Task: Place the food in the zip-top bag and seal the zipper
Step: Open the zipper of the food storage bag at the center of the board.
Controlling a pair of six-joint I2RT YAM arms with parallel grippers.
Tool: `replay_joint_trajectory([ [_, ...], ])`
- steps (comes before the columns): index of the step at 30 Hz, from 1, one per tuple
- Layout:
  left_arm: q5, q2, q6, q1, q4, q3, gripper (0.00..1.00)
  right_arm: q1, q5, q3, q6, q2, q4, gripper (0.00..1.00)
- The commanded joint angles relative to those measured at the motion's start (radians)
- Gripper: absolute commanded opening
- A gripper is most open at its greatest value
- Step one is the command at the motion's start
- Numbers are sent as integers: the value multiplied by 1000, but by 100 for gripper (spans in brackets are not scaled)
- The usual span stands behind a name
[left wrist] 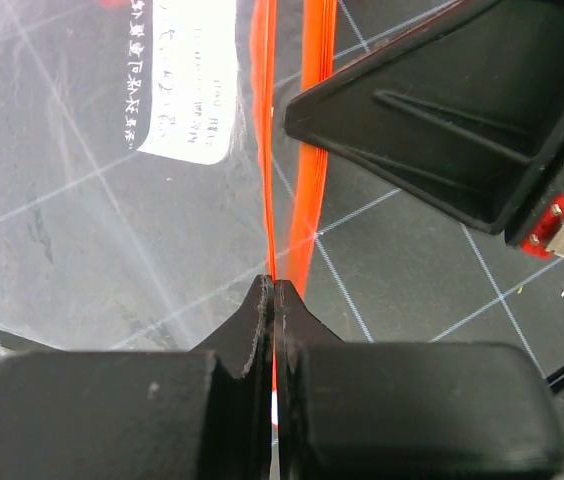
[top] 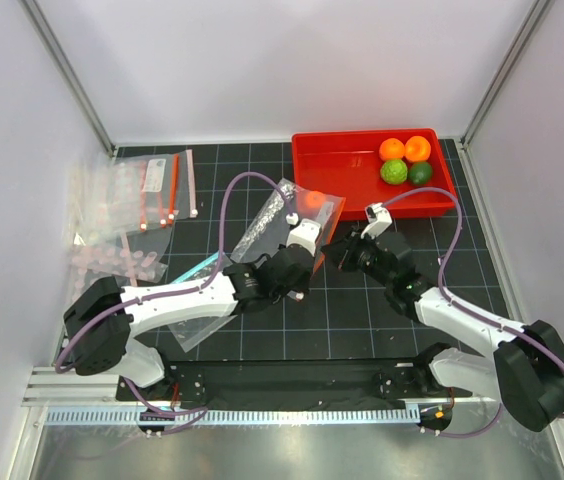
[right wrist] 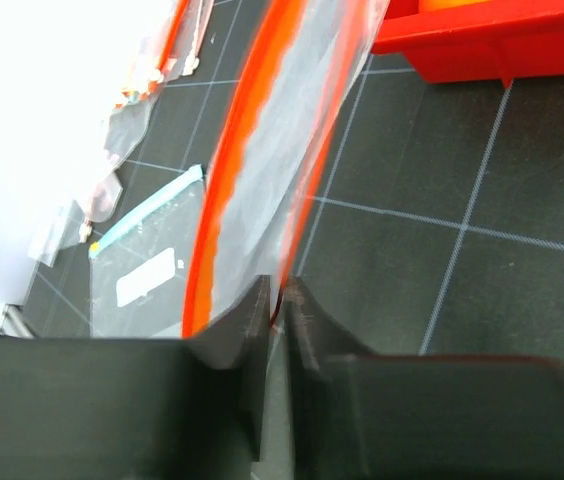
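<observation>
Zip-top bag (top: 270,225) is held up above the black grid mat (top: 342,320), just in front of the red tray (top: 332,170). We note the left gripper (left wrist: 274,290) clamped on one strip of the zipper (left wrist: 312,150) and the right gripper (right wrist: 280,295) clamped on the facing strip, with the mouth held apart. One orange fruit (top: 312,200) shows through the bag's plastic. In the tray's far right corner sit two orange fruits (top: 392,148), a bumpy light green fruit (top: 394,171) and a dark green fruit (top: 420,172), all touching. We see a teal-edged pouch (top: 197,268) under the left arm.
</observation>
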Motion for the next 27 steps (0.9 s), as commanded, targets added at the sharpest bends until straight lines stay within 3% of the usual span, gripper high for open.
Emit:
replay_joint_trajectory([
  [1, -37, -17, 14, -4, 11, 30, 1, 6, 11, 39, -18, -2, 19, 6],
  [3, -40, -19, 14, -2, 10, 33, 6, 6, -1, 44, -18, 1, 19, 1],
  [8, -80, -45, 15, -2, 8, 19, 21, 13, -53, 41, -24, 11, 62, 1],
  [11, -109, -54, 15, -4, 10, 12, 35, 26, -64, 42, -30, 12, 68, 1],
  [17, -142, -46, 17, -4, 4, 18, 43, 61, -82, 52, -46, 18, 83, 1],
  [20, -149, -52, 14, -2, 5, 16, 51, 84, -81, 56, -62, 18, 83, 1],
  [27, -165, -56, 25, -2, 17, 7, 47, 124, -71, 68, -87, 23, 80, 1],
])
